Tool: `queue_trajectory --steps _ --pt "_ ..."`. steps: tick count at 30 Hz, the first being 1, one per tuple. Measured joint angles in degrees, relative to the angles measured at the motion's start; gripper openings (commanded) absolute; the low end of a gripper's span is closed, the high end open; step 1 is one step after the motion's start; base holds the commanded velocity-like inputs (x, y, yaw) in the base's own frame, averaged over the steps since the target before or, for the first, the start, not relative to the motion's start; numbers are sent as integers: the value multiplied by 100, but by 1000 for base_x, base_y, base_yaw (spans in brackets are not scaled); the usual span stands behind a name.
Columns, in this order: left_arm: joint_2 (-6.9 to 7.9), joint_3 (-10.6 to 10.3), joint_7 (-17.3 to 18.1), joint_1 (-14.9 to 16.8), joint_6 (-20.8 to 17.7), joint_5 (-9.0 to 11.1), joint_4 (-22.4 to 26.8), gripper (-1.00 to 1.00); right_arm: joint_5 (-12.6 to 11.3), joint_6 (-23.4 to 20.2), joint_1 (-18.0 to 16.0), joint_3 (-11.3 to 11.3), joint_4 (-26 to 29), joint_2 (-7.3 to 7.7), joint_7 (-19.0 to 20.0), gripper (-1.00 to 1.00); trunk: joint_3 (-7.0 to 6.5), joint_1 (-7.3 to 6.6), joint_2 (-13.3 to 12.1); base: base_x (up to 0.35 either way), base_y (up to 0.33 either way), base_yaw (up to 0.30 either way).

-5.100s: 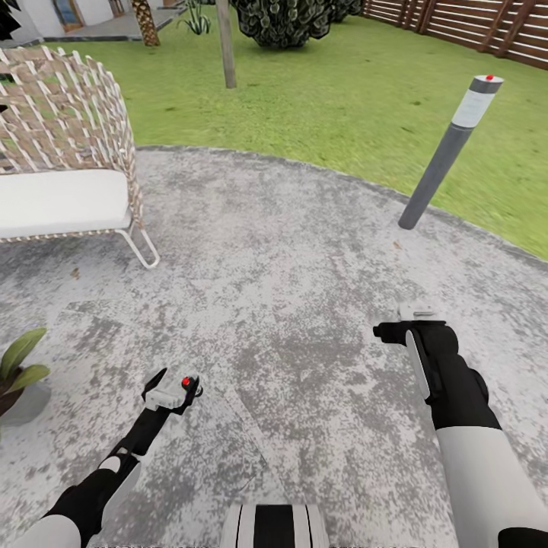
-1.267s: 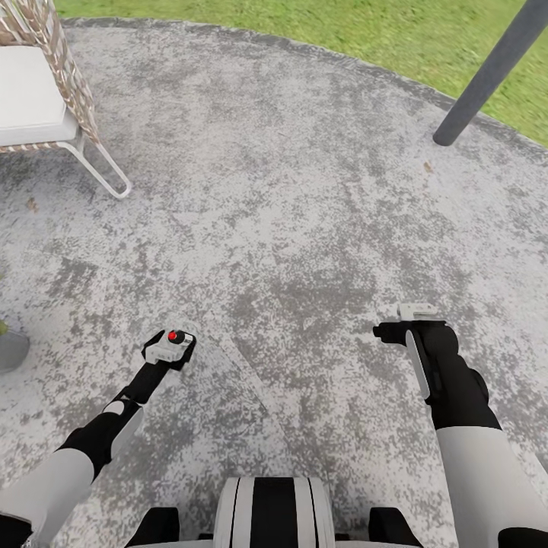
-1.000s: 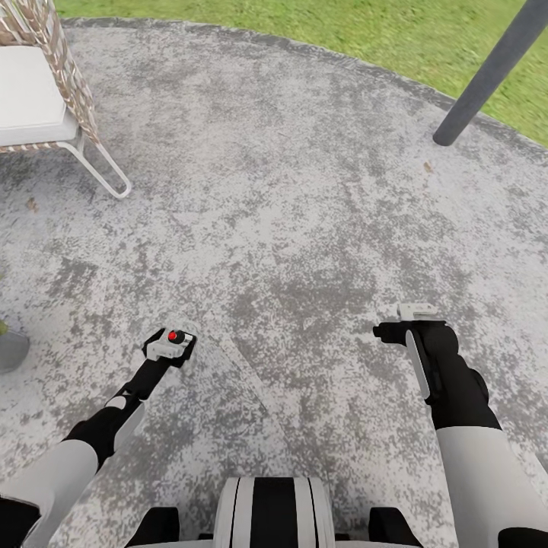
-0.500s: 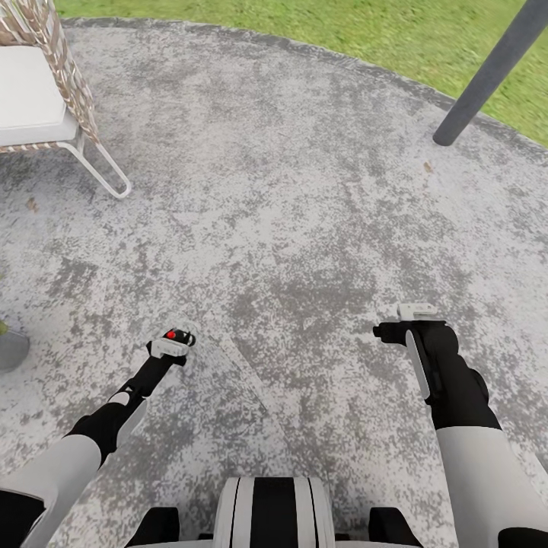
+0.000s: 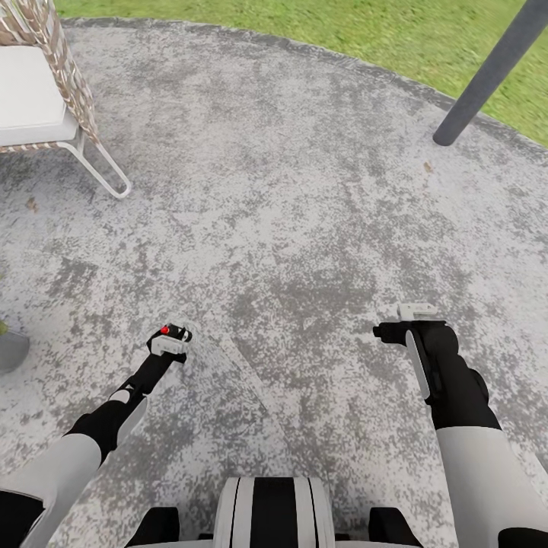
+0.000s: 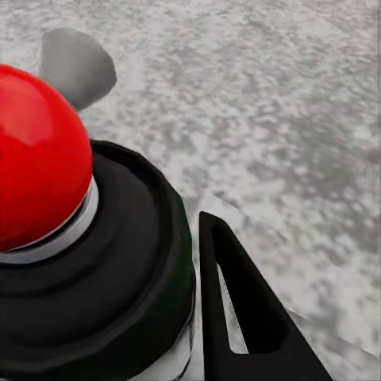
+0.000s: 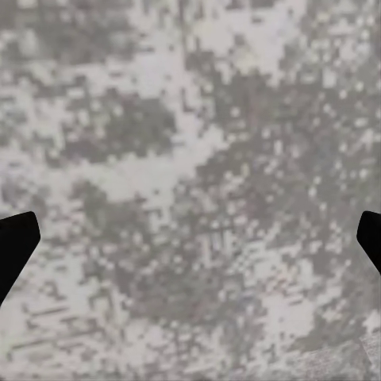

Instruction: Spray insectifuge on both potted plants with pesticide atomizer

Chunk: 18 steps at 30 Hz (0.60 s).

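The pesticide atomizer (image 5: 172,334) sits in the left gripper (image 5: 169,342), low on the left side of the patio, with its red tip and black neck showing above the white gripper body; in the left wrist view the red spray head (image 6: 36,155) and black collar (image 6: 103,278) loom close, with one dark finger (image 6: 246,309) pressed just beside the collar, so the left gripper is clamped around the bottle. Just beyond the red head in that view is the bottle's grey nozzle. In the head view a grey pot (image 5: 11,348) sits at the far left edge, near the left arm, with only a sliver of green leaf above it. The right gripper (image 5: 407,320) hangs over bare stone on the right, well apart from the bottle; in the right wrist view its dark fingertips (image 7: 16,242) sit at the two side edges with speckled stone between them, spread wide and holding nothing. The round grey patio (image 5: 289,198) spreads around both arms. Far left stands a woven chair (image 5: 46,99) with a white cushion. Far right a dark post (image 5: 487,76) rises at the patio edge, and green lawn (image 5: 365,30) lies beyond.
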<state>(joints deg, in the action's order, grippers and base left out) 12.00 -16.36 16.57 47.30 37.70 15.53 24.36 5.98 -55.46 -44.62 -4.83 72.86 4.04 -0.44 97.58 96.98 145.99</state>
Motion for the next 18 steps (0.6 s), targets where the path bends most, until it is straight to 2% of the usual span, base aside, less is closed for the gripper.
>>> queue_trajectory --steps 6,12,14,15,16,18 --pt "26 -16 144 -1 9 28 411 -100 0 0 -3 0 0 0 0 100 0 0 0 0 0 0" --pt "79 -1 570 -179 11 166 1143 -100 0 0 -2 0 0 0 0 100 0 0 0 0 0 0" --pt "107 -1 657 -466 -6 529 1609 -100 0 -1 -3 0 0 0 0 100 0 0 0 0 0 0" --pt "112 -2 667 -569 -62 586 1769 -100 0 -1 -3 0 0 0 0 100 0 0 0 0 0 0" --pt "129 -12 880 -875 -251 632 2239 -100 0 0 -3 0 0 0 0 100 1 0 0 0 0 0" --pt "143 -9 1020 -983 -287 669 2419 -100 0 0 -3 0 0 0 0 100 0 0 0 0 0 0"
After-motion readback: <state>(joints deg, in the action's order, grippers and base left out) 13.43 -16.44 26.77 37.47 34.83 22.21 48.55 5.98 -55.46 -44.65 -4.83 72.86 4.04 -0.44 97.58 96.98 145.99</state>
